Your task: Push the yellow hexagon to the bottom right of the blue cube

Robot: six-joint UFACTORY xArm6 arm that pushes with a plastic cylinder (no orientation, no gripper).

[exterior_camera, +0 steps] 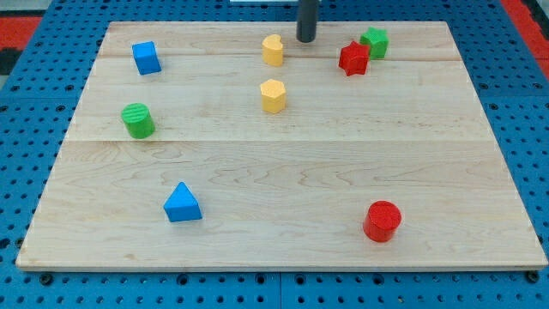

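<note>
Yellow hexagon (273,95), the block to be moved, sits on the pale wooden table (283,172) toward the view's top, well apart from the blue cube (146,57), which lies to its left and slightly nearer the view's top. Taking the yellow hexagon as landmark: a second yellow block (273,50), of rounded, heart-like outline, stands just above it; my tip (306,39) rests above and to its right, near that second yellow block and not touching either one. No pincer is fitted to this arm, so no opening can be reported; the dark rod alone does the pushing.

Also relative to the yellow hexagon: the red star-like block (352,58) and the green block (374,42) lie up and to the right, touching or nearly so; the green cylinder (137,120) lies well to the left and a little lower; the blue triangle (182,203) lies down and to the left; the red cylinder (382,221) lies down and to the right.

The tip's place on the upper right side of the hexagon appears suited to a leftward push, since the goal spot, below and right of the blue cube, lies to the hexagon's left at much the same height. The route there looks free of blocks, though the green cylinder borders its lower edge. The push is judged not yet begun.
</note>
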